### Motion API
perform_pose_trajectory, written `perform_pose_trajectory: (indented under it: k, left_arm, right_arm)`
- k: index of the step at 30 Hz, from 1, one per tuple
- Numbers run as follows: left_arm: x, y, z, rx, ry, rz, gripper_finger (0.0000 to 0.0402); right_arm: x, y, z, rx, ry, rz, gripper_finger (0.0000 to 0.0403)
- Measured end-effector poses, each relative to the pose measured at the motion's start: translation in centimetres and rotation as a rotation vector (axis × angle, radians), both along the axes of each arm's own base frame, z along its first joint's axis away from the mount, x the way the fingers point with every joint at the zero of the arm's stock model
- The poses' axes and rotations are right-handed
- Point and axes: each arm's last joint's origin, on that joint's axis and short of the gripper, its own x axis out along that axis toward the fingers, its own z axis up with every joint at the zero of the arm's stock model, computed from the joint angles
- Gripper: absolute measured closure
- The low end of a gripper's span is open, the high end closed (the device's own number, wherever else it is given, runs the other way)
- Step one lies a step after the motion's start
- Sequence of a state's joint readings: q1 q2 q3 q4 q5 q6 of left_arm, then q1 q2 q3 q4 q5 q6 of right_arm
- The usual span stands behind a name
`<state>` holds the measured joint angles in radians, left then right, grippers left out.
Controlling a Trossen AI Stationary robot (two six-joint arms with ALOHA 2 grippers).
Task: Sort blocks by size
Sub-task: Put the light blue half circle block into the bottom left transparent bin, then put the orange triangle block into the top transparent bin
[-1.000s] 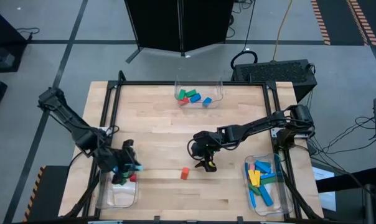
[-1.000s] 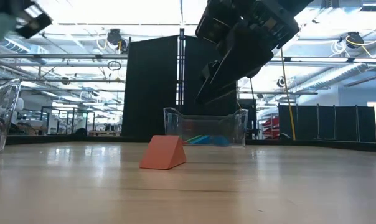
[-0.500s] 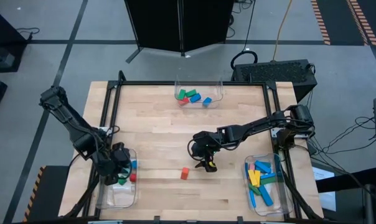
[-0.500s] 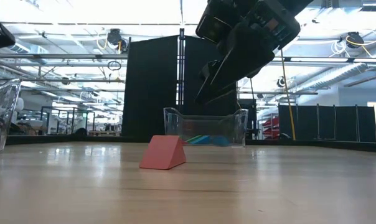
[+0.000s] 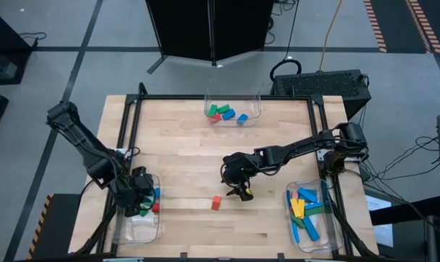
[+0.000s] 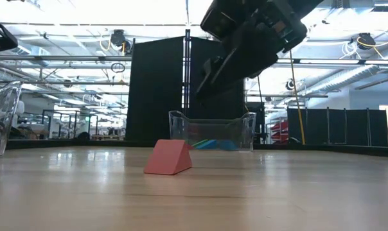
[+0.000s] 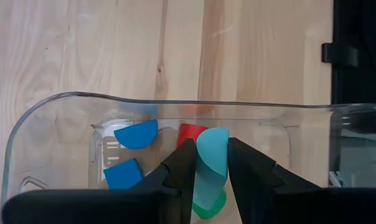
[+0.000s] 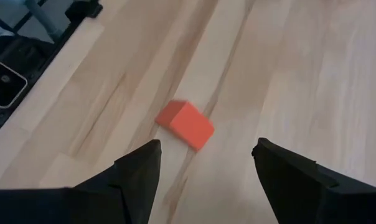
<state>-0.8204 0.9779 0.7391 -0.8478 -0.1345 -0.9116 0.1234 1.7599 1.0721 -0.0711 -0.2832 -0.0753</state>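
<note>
Between left claw [image 7: 206, 163] fingers, cyan block [image 7: 211, 160] half-hidden.

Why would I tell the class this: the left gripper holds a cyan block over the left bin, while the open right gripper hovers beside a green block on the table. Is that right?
One detail is wrong: the loose block by the open right gripper is orange-red, not green, as the right wrist view shows. The rest stands: the left gripper holds a cyan block over the left bin.

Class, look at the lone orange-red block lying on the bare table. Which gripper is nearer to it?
The right. The right gripper hangs open just beside the orange-red block. The left gripper is far off over the left bin, shut on a cyan block.
</note>
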Motion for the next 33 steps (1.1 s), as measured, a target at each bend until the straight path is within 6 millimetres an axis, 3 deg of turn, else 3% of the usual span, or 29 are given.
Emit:
perform_pose_trajectory:
  k: [15, 21, 27, 33]
  left_arm:
    - [1.3, -1.3, -2.2, 0.108, 0.07, 0.033, 0.031]
    - [2.0, -1.9, -2.8, 0.107, 0.064, 0.041, 0.0267]
    - [1.8, -2.1, -2.9, 0.059, 0.129, 0.006, 0.0217]
    - [1.5, -2.5, -2.9, -0.048, 0.235, -0.032, 0.0212]
  right_arm:
    - [0.5, -0.2, 0.4, -0.07, -0.081, -0.063, 0.0154]
    - [0.5, -0.2, 0.4, -0.088, -0.089, -0.046, 0.0154]
    - [1.1, 0.2, -2.1, -0.176, -0.061, 0.045, 0.0154]
    - [1.8, 0.6, -4.8, -0.198, -0.024, 0.088, 0.0154]
